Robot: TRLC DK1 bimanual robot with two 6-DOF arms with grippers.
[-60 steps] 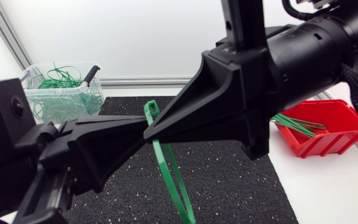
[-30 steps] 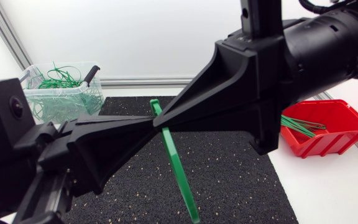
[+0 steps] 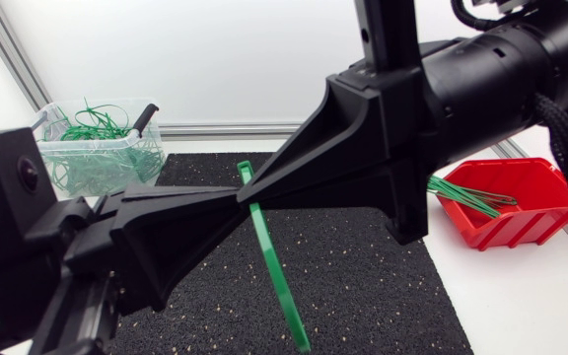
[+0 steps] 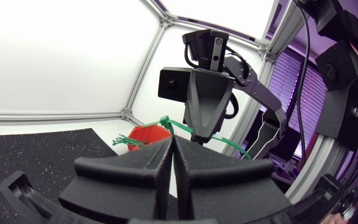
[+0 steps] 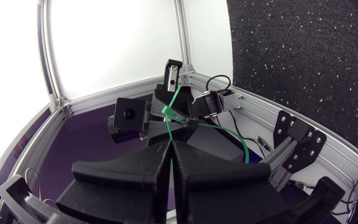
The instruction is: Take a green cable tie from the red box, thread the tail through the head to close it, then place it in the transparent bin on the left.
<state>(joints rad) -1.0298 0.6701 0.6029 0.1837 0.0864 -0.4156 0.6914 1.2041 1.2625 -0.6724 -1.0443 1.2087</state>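
A green cable tie (image 3: 276,276) hangs over the black mat (image 3: 363,286), head end up and strap slanting down toward the front. My left gripper (image 3: 233,200) and right gripper (image 3: 256,195) meet tip to tip on its upper part, each shut on it. In the left wrist view the left gripper (image 4: 171,142) is shut, with the cable tie (image 4: 179,126) running across to the right gripper (image 4: 202,134) just ahead. In the right wrist view the right gripper (image 5: 171,144) pinches the cable tie (image 5: 168,118), which curves off to one side. The red box (image 3: 506,202) holds more green ties (image 3: 461,195).
The transparent bin (image 3: 97,148), holding several green ties, stands at the back left beside the mat. The red box sits off the mat's right edge. Both arms fill much of the head view and hide the mat's middle.
The right gripper shifted slightly right, then back left. The hanging tie turned, from two visible strands to a single edge-on strap. Both grippers stayed shut.
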